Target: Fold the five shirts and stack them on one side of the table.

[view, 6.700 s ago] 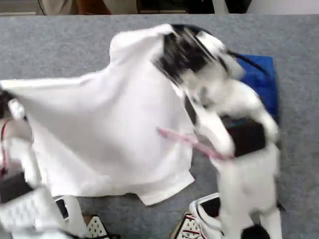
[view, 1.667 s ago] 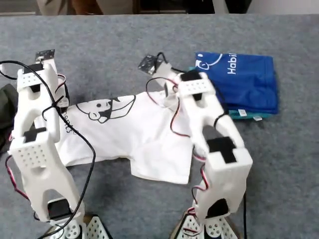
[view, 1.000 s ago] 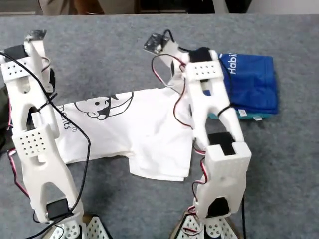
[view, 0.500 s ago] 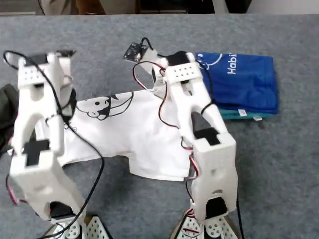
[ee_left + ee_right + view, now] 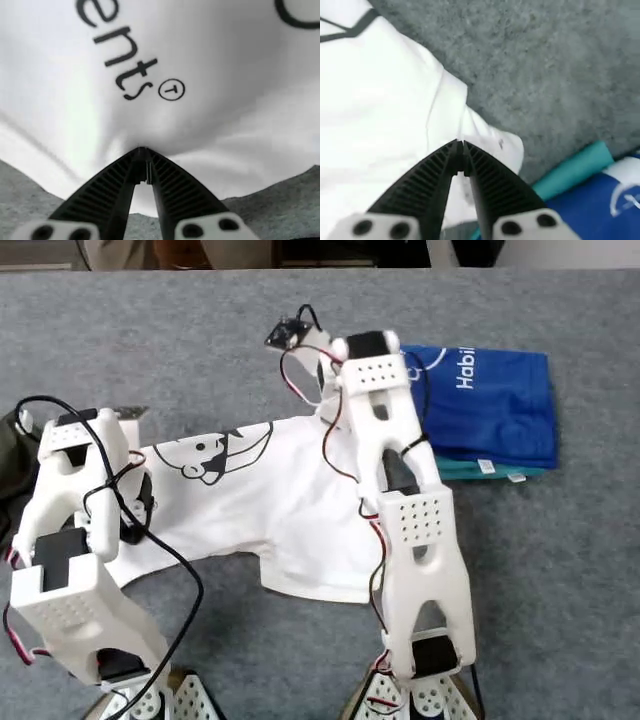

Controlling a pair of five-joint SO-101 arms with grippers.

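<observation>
From above: white shirt spread print-up on the grey desk, across the centre of the frame, with its lower edge lying flat and stepping down at lower centre. Left arm over the shirt's left end; right arm along its right side, reaching up to the upper right corner of the cloth. At upper right, blue shirt folded and stacked on a folded teal shirt, just beside the white one. At the left edge, a dark garment, partly behind the left arm. From the left wrist: left hand pinched fully closed on a raised fold of the white shirt, with creases drawn in to the tips. Black lettering across the upper part of the frame, grey desk in both lower corners. From the right wrist: right hand likewise clamped tight, nipping the white shirt close to a hemmed corner, seam lines running in to the tips. Grey desk across the upper right, teal and blue cloth at lower right.
</observation>
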